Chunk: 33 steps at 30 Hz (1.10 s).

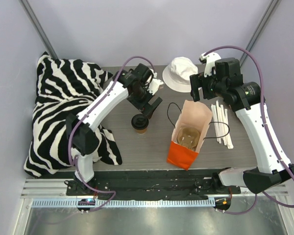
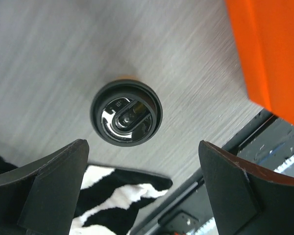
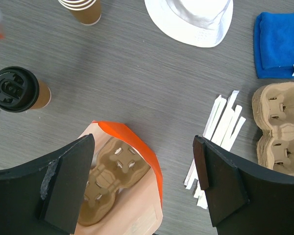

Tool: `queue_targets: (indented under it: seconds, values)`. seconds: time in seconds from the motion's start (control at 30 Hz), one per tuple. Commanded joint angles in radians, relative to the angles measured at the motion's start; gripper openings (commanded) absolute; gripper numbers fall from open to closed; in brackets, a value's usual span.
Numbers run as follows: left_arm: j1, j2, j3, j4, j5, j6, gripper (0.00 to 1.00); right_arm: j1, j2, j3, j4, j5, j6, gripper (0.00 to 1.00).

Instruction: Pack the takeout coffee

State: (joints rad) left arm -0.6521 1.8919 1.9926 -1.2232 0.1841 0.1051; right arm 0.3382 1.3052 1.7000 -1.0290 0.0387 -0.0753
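Pick-up step, no grasp yet: left gripper [image 1: 148,104] hangs wide open and empty over the small tan paper cup with round black lid [image 1: 139,123], which stands on the grey table [image 1: 137,152] at 9 o'clock of the orange paper bag [image 1: 183,154]. Next: descend, close on cup, carry to bag. Right gripper [image 1: 198,91] is wide open and empty at the bag's 12 o'clock. Left wrist view hides the cup wall under the lid.

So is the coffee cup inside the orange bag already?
No, the coffee cup stands on the table beside the orange bag, which holds only a brown cup carrier.
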Motion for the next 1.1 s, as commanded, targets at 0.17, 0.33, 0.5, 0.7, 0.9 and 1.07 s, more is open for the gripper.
queue_targets:
  seconds: [0.17, 0.33, 0.5, 0.7, 0.9, 1.07]
  values:
    - [0.006, -0.002, -0.047, -0.124, -0.075, -0.051, 1.0, -0.001, -0.004, 0.032, 0.044, 0.0, 0.005, 0.89]
    - [0.005, -0.114, -0.253, 0.088, -0.118, -0.093, 1.0, -0.002, -0.006, 0.035, 0.046, 0.006, 0.002, 0.89]
    - [0.005, -0.07, -0.241, 0.054, -0.101, -0.085, 1.0, -0.002, -0.006, 0.033, 0.044, 0.003, 0.003, 0.89]
    - [0.005, -0.014, -0.169, 0.034, -0.09, -0.093, 0.97, -0.002, -0.012, 0.023, 0.046, 0.0, 0.003, 0.9]
    - [0.005, 0.03, -0.146, 0.025, -0.084, -0.084, 0.97, -0.01, -0.017, 0.023, 0.047, 0.001, 0.003, 0.89]
    - [0.005, 0.058, -0.12, 0.025, -0.095, -0.079, 0.95, -0.014, -0.021, 0.02, 0.046, 0.0, 0.003, 0.89]
